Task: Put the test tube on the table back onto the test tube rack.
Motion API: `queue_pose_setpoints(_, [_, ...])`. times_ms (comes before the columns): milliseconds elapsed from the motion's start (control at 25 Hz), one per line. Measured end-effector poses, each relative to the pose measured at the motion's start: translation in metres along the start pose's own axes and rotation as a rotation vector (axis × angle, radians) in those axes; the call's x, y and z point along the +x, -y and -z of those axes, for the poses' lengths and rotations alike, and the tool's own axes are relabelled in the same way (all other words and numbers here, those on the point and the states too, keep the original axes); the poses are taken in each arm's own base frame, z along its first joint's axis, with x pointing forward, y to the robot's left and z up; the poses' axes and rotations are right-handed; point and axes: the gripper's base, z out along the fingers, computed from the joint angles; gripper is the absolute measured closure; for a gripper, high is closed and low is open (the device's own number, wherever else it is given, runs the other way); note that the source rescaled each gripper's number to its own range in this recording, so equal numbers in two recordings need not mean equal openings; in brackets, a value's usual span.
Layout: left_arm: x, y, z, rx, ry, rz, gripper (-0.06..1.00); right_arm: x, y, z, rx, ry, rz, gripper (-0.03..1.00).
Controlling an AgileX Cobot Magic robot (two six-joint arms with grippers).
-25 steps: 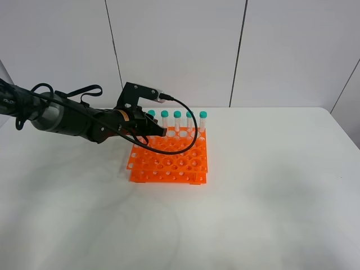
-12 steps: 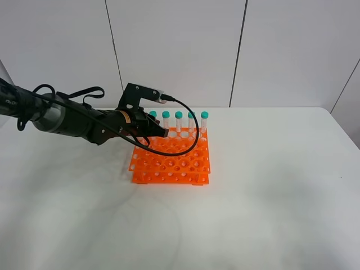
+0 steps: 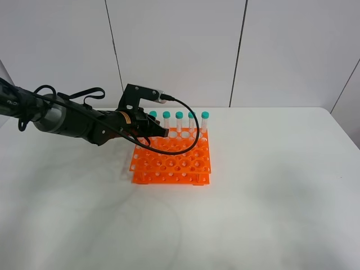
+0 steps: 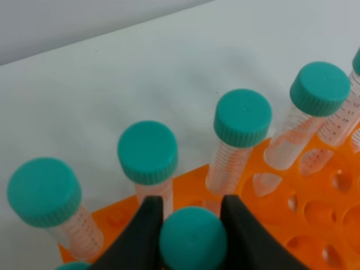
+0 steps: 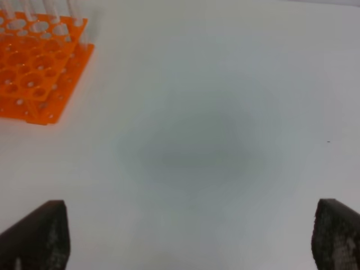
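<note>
White table [image 3: 270, 197], pale wall behind — left of centre, the left gripper [image 4: 190, 222] clasps the test tube [image 4: 193, 241] by its cap, axis upright, over the test tube rack [image 3: 171, 161]; right gripper [image 5: 185, 236] gapes, well apart.

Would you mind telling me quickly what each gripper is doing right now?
Left gripper: closed on the test tube, at the test tube rack.
Right gripper: open, holding nothing.

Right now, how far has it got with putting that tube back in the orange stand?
Nearly there. The lifting is done: no tube shows lying on the table. The left pincer grips a green-capped tube over the orange stand, beside the row of standing tubes. Whether it sits in a hole is hidden. Left: release and back away. The right pincer hangs open.
</note>
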Motion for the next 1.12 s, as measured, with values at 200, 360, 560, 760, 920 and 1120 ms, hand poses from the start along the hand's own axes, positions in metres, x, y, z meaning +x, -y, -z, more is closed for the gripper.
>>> queue_pose_setpoints(200, [0.0,0.0004,0.0,0.001,0.0,-0.002,0.93,0.0,0.0,0.0,0.0,0.0,0.0,0.06])
queue_pose_setpoints(360, [0.0001,0.0013,0.0,0.003,-0.001,0.028,0.92,0.0,0.0,0.0,0.0,0.0,0.0,0.06])
queue_pose_setpoints(560, [0.0003,0.0014,0.0,0.004,-0.003,0.043,0.92,0.0,0.0,0.0,0.0,0.0,0.0,0.06])
queue_pose_setpoints(760, [0.0004,0.0017,0.0,0.004,-0.005,0.045,0.77,0.0,0.0,0.0,0.0,0.0,0.0,0.06])
queue_pose_setpoints(920, [0.0004,0.0017,0.0,0.004,-0.005,0.045,0.65,0.0,0.0,0.0,0.0,0.0,0.0,0.06])
queue_pose_setpoints(1120, [0.0004,0.0017,0.0,0.004,-0.005,0.045,0.63,0.0,0.0,0.0,0.0,0.0,0.0,0.06])
